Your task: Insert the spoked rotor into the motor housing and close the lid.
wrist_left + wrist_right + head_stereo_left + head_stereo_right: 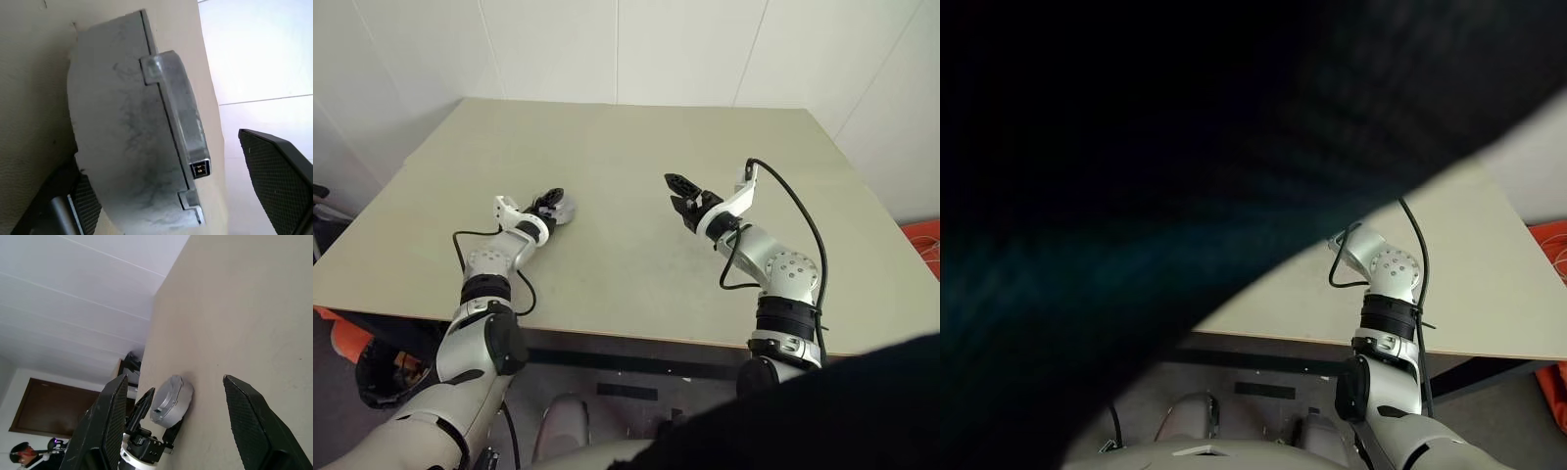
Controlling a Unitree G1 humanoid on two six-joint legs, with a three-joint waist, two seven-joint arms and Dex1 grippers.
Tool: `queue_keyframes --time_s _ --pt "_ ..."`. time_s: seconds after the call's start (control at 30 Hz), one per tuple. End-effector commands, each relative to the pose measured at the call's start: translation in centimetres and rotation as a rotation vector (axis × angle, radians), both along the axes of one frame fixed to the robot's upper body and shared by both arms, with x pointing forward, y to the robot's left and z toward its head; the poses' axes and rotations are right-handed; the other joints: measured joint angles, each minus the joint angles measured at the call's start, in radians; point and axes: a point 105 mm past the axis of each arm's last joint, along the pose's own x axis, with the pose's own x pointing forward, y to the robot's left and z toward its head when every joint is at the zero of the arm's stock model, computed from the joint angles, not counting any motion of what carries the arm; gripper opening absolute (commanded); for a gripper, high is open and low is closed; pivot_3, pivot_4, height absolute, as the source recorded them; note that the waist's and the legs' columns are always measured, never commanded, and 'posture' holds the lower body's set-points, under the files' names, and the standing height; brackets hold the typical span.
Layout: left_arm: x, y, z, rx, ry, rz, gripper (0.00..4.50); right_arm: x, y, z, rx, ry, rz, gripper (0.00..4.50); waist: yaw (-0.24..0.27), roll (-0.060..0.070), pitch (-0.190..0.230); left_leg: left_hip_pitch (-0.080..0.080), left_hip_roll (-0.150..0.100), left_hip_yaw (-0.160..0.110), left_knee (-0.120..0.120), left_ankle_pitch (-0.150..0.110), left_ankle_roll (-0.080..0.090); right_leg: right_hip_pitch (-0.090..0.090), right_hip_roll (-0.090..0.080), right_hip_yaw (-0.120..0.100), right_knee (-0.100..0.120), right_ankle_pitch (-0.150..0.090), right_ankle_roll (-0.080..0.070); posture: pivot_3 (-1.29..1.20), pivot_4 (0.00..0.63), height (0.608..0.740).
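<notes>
Left eye view: left tool (551, 204) sits spread open around the assembled motor housing (563, 208) on the counter (626, 157); right tool (677, 192) hovers open, empty.

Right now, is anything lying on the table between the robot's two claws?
No. In the left eye view, the table is bare between the left claw, which sits around a round silver part, and the right claw.
</notes>
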Motion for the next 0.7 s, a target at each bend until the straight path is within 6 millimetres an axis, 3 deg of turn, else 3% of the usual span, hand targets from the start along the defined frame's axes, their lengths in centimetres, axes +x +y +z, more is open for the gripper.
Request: queue_keyframes --time_s 0.03,0.2,0.3,0.43,0.7 --pt "-0.1 -0.7 1.5 0.02 -0.06 -0.082 4.27 -0.2 -0.1 1.6 0.007 -0.06 0.002 3.49 0.001 0.0 0.0 0.0 0.0 0.0 0.0 0.0 0.0 0.0 0.0 0.0 0.0 0.0 0.0 0.0 0.0 0.74" --pt "-1.6 -1.4 0.9 0.052 -0.041 -0.204 4.27 -0.4 0.0 1.3 -0.004 -0.055 0.013 3.49 0.001 0.0 0.0 -0.001 0.0 0.0 0.0 0.0 0.0 -0.001 0.0 0.0 0.0 0.0 0.0 0.0 0.0 0.74" --pt "-4.3 -3.8 0.1 0.136 -0.025 -0.436 4.27 -0.5 -0.1 1.1 -0.025 -0.056 0.019 3.49 0.0 0.0 0.0 -0.001 0.0 0.0 0.0 0.0 0.0 -0.001 0.0 0.0 0.0 0.0 0.0 0.0 0.0 0.74" --pt "-5.7 -3.8 0.1 0.181 -0.036 -0.502 4.27 -0.7 -0.4 0.8 -0.063 -0.056 0.022 3.49 0.0 0.0 0.0 -0.001 -0.001 0.0 0.0 0.0 0.0 0.0 -0.001 0.0 0.0 0.0 0.0 0.0 0.0 0.74" --pt "-6.8 -5.0 2.4 0.481 -0.256 -0.609 4.27 -2.2 -3.2 -0.6 -0.367 -0.144 0.053 3.49 0.002 0.0 0.0 0.001 -0.001 0.0 0.0 0.0 0.0 0.002 -0.001 0.0 0.0 0.0 0.0 0.0 0.0 0.74"
